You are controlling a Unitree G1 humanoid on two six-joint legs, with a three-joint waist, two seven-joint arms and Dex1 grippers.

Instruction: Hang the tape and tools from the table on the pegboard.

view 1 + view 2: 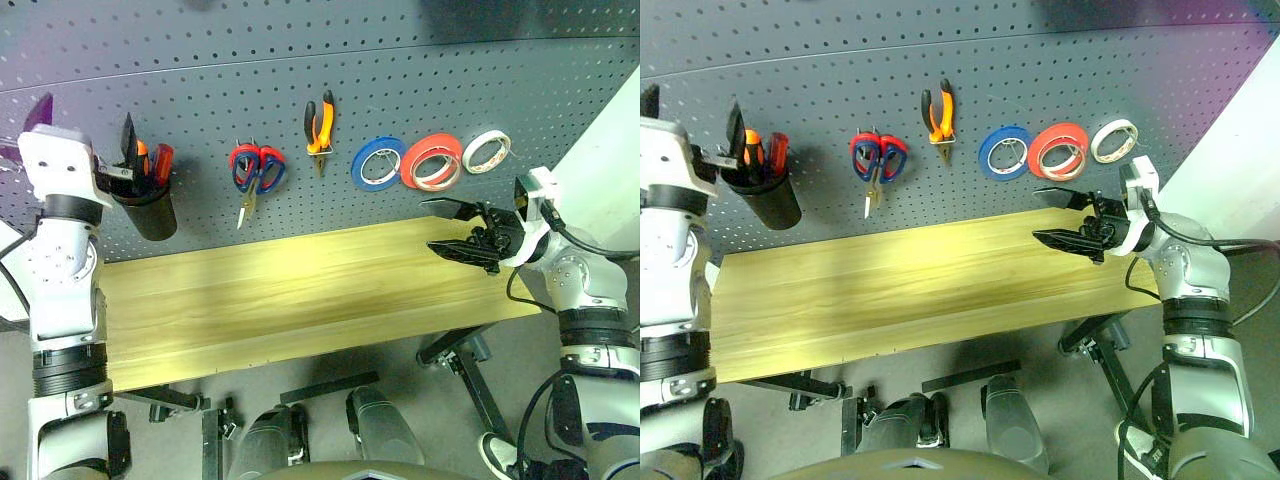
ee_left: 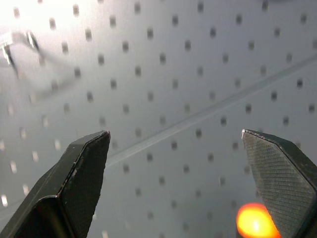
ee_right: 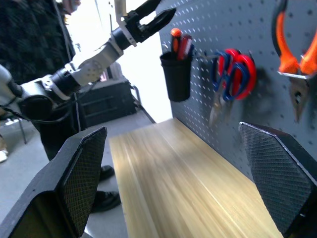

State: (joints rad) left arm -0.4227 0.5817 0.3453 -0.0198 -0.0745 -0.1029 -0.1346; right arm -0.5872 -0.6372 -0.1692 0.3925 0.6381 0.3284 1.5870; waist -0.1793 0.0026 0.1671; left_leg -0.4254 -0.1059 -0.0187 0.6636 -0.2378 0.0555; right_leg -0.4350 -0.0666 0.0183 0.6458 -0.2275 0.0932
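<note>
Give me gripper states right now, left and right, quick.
Left gripper: open, holding nothing, facing the pegboard.
Right gripper: open, empty, above the table.

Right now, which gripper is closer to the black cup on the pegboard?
Left. The left gripper hovers open just above the black cup; the right gripper, also open, is far across the table.
</note>
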